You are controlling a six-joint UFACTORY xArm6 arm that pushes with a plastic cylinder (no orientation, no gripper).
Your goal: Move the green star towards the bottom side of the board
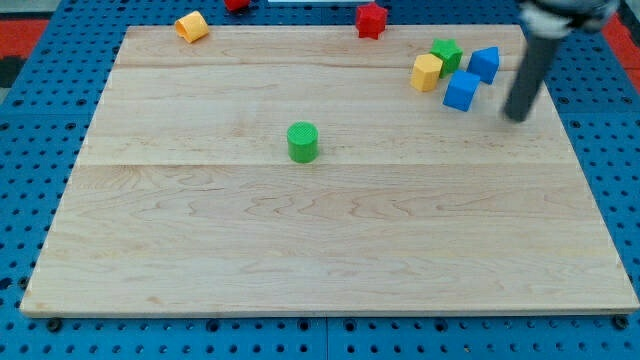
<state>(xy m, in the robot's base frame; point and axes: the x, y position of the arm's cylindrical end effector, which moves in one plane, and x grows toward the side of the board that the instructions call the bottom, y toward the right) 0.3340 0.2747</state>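
Note:
The green star point(446, 52) sits near the view's top right of the wooden board point(300, 260), in a tight cluster with a yellow block point(427, 72) and two blue blocks point(462, 90) point(485, 63). Its star shape is hard to make out at this size. My tip point(516, 117) is on the board to the right of the cluster. It is a short gap right of the lower blue block, touches no block, and lies right of and below the green star.
A green cylinder point(302, 142) stands near the board's middle. A red block point(371, 19) and a yellow block point(191, 26) lie at the board's top edge. Another red block point(236, 4) shows partly at the view's top. A blue pegboard point(30, 120) surrounds the board.

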